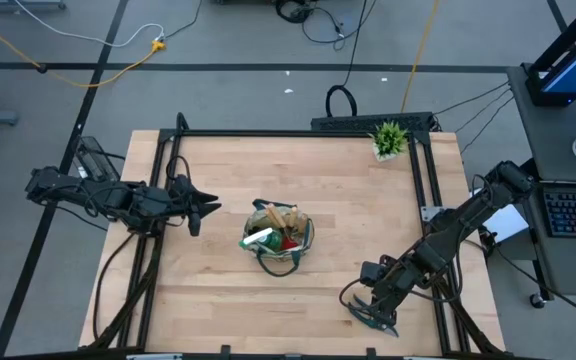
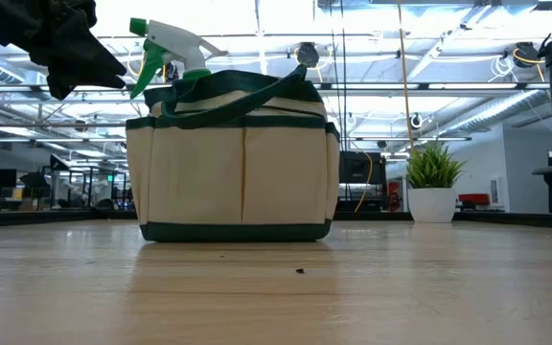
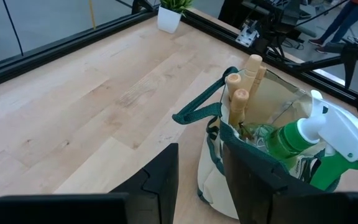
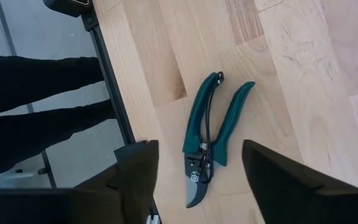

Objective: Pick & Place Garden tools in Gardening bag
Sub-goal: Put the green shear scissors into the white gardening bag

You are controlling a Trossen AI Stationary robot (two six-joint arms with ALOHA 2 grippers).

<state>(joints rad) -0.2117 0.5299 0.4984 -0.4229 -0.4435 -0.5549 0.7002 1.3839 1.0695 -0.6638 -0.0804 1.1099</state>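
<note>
The khaki gardening bag (image 1: 278, 240) with dark green trim stands upright on its base at the table's middle. Wooden tool handles (image 3: 241, 87) and a green-and-white spray bottle (image 3: 328, 137) stick out of its top. Teal-handled pruning shears (image 4: 213, 140) lie flat on the table near its near right corner, blades shut. My right gripper (image 4: 201, 149) hovers over them, open, a finger on either side and clear of them. My left gripper (image 3: 199, 180) hangs open and empty to the left of the bag (image 2: 233, 158), above the table.
A small potted plant (image 1: 389, 138) stands at the far right edge. A black frame rail (image 4: 114, 106) runs along the table edge right beside the shears. A person's dark-trousered legs (image 4: 36, 112) show beyond that rail. Bare wood lies around the bag.
</note>
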